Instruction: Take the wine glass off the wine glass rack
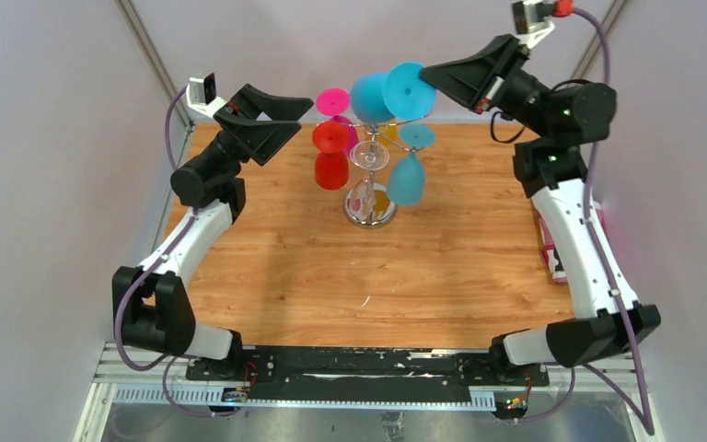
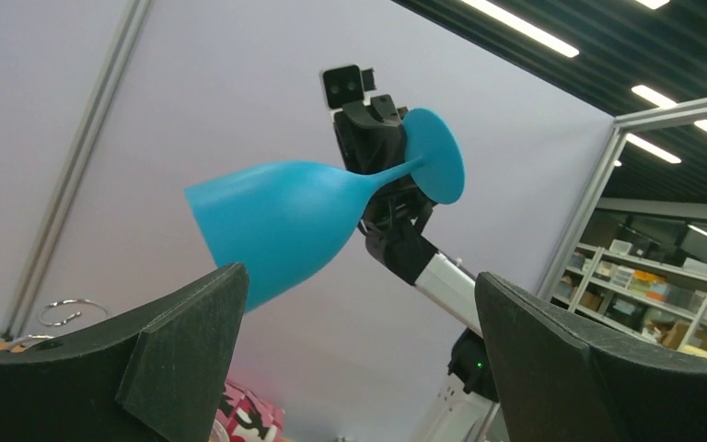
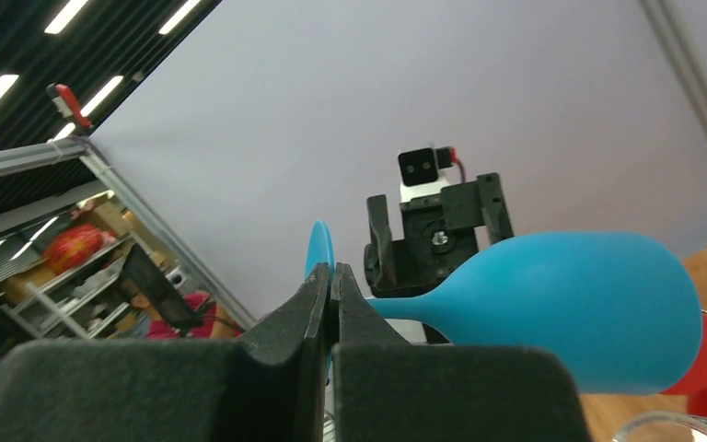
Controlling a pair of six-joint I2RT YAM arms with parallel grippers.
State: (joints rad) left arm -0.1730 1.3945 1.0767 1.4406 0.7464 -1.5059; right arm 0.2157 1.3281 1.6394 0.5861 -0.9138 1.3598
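1. Pincer on the left (image 1: 302,120) hangs released at nine o'clock of the wine glass rack (image 1: 370,214).
2. Blue wine glass (image 1: 379,96) hangs clear at the rack's twelve, long axis level, rim toward nine, foot toward three.
3. Pincer on the right (image 1: 426,77) clenches its stem; lift-off seems done, next probably a handover to the left pincer.

glass stem (image 3: 396,308) part hidden in R hand (image 3: 333,276), pink box (image 1: 546,250) part-covered
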